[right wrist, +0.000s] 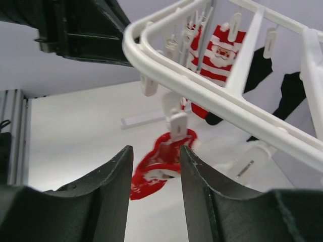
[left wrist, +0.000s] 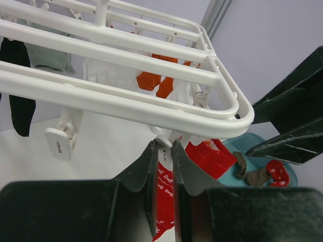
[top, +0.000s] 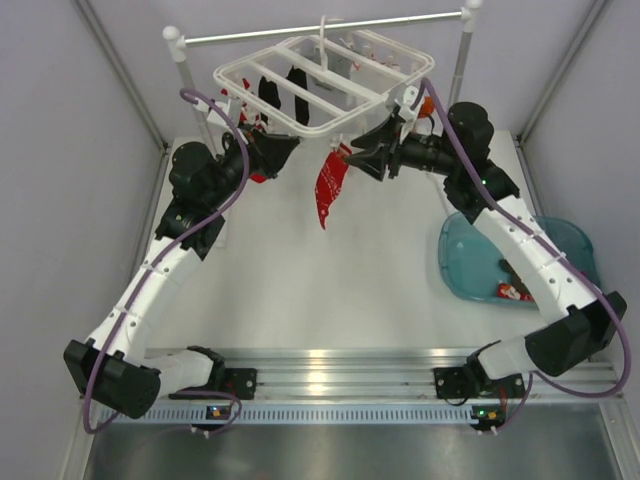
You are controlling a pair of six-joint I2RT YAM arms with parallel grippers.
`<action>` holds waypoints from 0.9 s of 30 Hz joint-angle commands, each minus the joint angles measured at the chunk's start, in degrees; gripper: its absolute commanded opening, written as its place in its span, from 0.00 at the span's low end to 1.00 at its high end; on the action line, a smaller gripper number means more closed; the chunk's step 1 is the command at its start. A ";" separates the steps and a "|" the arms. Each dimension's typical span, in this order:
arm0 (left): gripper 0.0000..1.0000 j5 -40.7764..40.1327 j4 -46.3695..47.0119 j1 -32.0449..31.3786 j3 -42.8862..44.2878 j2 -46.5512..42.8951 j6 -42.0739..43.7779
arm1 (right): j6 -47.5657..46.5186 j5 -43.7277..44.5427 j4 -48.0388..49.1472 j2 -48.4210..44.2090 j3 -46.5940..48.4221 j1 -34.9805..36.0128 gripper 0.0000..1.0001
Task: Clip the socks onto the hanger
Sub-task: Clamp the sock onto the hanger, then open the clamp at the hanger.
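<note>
The white counter [top: 300, 290] stands between plain grey walls [top: 60, 150]. Both arms are fixed at its near edge. Over the far edge a grey metal rail [top: 300, 32] lies on two white posts. From it hangs the white plastic rectangular drying hanger [left wrist: 151, 108], about level, with its long bars at a slant to that far edge. At the right edge of the counter sits an oblong teal plastic basin [top: 465, 265]. Inside it lie small dark brown-grey socks [left wrist: 250, 174] and one red patterned sock [left wrist: 276, 171].

The right claw [right wrist: 155, 151] is half wide and holds nothing. It points left, just beside the top of the hanging sock. The left claw [left wrist: 162, 147] comes from the other side, its jaws drawn almost together. Something white from the hanger shows right at its tips, and I cannot tell whether they pinch it.

Between the two claws, over the far half of the counter, a small red sock with white snowflake pattern [top: 330, 190] hangs from a white plastic clip [right wrist: 177, 123] under the hanger's near bar. Its long axis is nearly upright, and the free end points down at the counter. Black socks [top: 270, 92], a red-and-white striped sock [right wrist: 217, 50] and an orange sock [left wrist: 151, 80] hang farther back.
</note>
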 commanded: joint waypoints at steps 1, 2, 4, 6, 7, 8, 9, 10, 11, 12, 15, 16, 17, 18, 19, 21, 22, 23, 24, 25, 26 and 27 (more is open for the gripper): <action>0.00 1.10 2.77 -0.04 2.26 -0.61 -1.87 | 4.07 -6.37 2.25 -3.43 -0.51 1.75 0.41; 0.00 1.36 2.68 -0.04 2.17 -0.53 -1.78 | 4.60 -7.08 3.74 -3.25 -0.87 2.28 0.41; 0.00 1.63 2.59 -0.04 2.17 -0.53 -1.69 | 5.83 -7.62 6.47 -3.08 -1.31 4.12 0.41; 0.00 1.80 2.50 0.05 2.26 -0.61 -1.52 | 6.36 -7.44 8.58 -1.85 -0.52 5.35 0.39; 0.00 1.98 2.50 -0.03 2.35 -0.61 -1.43 | 6.36 -7.09 8.50 -1.23 0.61 6.66 0.39; 0.00 2.41 2.42 -0.04 2.35 -0.61 -1.17 | 6.54 -6.74 8.67 -0.27 0.97 7.11 0.39; 0.01 3.37 2.59 -0.04 2.35 -0.79 -0.47 | 6.62 -5.69 9.28 0.35 1.24 8.16 0.39; 0.01 3.99 2.59 0.05 2.35 -0.79 -0.11 | 6.63 -4.90 9.81 0.70 1.24 8.69 0.39; 0.02 4.35 2.50 0.05 2.26 -0.88 0.32 | 6.45 -3.67 10.60 1.31 1.07 9.13 0.40; 0.02 4.61 2.59 -0.03 2.26 -0.96 0.68 | 6.01 -2.01 11.39 1.58 0.89 9.49 0.40; 0.03 5.49 2.59 0.05 2.26 -1.05 0.94 | 5.92 1.95 14.82 2.81 0.01 9.93 0.44; 0.03 5.49 2.68 0.05 2.26 -1.14 0.94 | 5.66 2.92 15.61 3.08 -0.69 10.02 0.45; 0.03 5.75 2.59 0.05 2.35 -1.05 0.94 | 5.66 3.80 17.19 3.60 -1.13 10.02 0.45; 0.03 6.02 2.59 0.05 2.35 -1.05 1.12 | 5.31 4.51 18.07 3.78 -1.48 10.02 0.46; 0.02 6.28 2.68 0.05 2.35 -1.05 1.21 | 5.13 4.86 18.69 3.87 -2.18 10.02 0.46; 0.02 6.63 2.59 0.05 2.35 -1.14 1.21 | 5.31 4.87 20.63 4.39 -2.54 10.02 0.48; 0.02 6.81 2.77 0.05 2.44 -0.97 1.30 | 5.31 4.87 21.06 4.83 -2.63 10.02 0.48; 0.02 7.16 2.77 0.05 2.44 -0.97 1.38 | 5.39 5.21 22.03 5.01 -2.63 10.02 0.50; 0.02 7.34 2.77 0.14 2.44 -0.97 1.38 | 5.40 5.30 22.38 5.27 -2.63 10.02 0.50; 0.02 7.43 2.85 0.14 2.44 -0.97 1.30 | 5.40 5.48 22.65 5.54 -2.54 10.02 0.50; 0.02 7.69 2.94 0.14 2.44 -0.88 1.21 | 5.48 5.48 23.09 5.97 -2.45 10.02 0.51; 0.02 7.86 2.94 0.14 2.52 -0.79 1.03 | 5.31 5.48 23.44 6.24 -2.54 10.02 0.51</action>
